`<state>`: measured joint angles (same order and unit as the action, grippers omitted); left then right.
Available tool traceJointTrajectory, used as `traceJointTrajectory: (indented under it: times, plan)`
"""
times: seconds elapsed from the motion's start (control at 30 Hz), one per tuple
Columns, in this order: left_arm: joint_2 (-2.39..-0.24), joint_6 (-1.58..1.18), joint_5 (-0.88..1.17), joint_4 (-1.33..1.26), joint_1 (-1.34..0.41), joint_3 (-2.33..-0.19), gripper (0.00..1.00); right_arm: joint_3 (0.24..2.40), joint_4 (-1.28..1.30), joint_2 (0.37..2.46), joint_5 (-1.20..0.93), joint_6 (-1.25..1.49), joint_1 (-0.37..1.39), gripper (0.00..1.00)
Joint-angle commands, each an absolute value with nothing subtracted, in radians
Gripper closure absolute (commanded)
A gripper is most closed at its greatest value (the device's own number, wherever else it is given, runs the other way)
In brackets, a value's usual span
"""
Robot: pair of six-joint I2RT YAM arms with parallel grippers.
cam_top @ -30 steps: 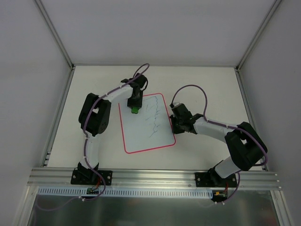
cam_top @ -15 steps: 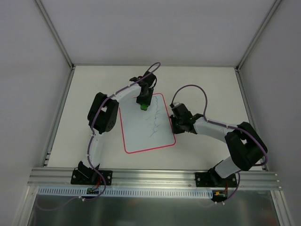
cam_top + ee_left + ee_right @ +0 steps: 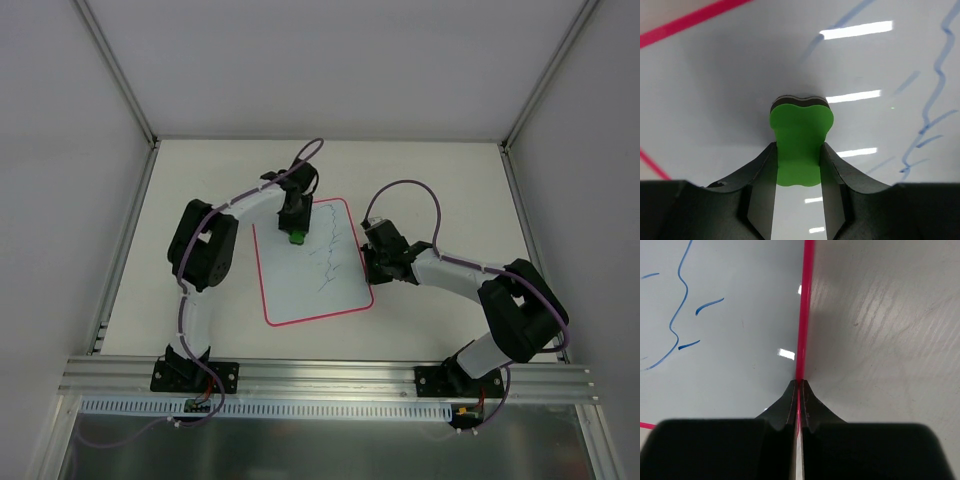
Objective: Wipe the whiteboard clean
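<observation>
The whiteboard (image 3: 300,290) lies flat on the table (image 3: 440,180). My left gripper (image 3: 294,230), over the board's far-left part, is clamped on a green eraser (image 3: 800,140) set against the white surface, left of the blue pen lines (image 3: 330,255). My right gripper (image 3: 368,262) rests on the board's pink right rim, fingers nearly together.

One whiteboard (image 3: 300,290), one green block (image 3: 294,237), one table (image 3: 440,180), two claws (a left claw (image 3: 799,148) and a right claw (image 3: 799,386)).

Flat pink-rimmed whiteboard (image 3: 310,265), blue scribbles
</observation>
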<state>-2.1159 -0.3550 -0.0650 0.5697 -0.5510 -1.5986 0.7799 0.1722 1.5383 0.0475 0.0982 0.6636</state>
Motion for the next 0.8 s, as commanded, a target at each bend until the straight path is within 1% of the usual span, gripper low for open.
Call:
traceJointTrajectory:
  times: [0.0,0.07,0.13,0.23,0.4,0.53,0.77]
  plan:
    - [-2.117,-0.371,-0.156,0.707,-0.462,-1.519,1.00,0.749,0.287,1.580,0.086,0.097,0.666,1.00]
    - [-2.111,-0.373,-0.164,0.710,-0.459,-1.503,1.00,0.749,0.285,1.582,0.086,0.098,0.667,1.00]
    - [-2.109,-0.383,-0.102,0.710,-0.466,-1.491,1.00,0.750,0.287,1.582,0.086,0.100,0.666,1.00]
    - [-2.108,-0.385,-0.078,0.710,-0.508,-1.479,1.00,0.752,0.287,1.582,0.087,0.098,0.666,1.00]
    - [-2.126,-0.410,0.004,0.707,-0.667,-1.499,1.00,0.752,0.287,1.582,0.091,0.098,0.666,1.00]
    - [-2.140,-0.437,0.074,0.707,-0.758,-1.532,1.00,0.749,0.285,1.574,0.098,0.101,0.667,1.00]
    - [-2.108,-0.463,0.006,0.709,-0.755,-1.520,1.00,0.739,0.285,1.545,0.109,0.101,0.666,0.99]
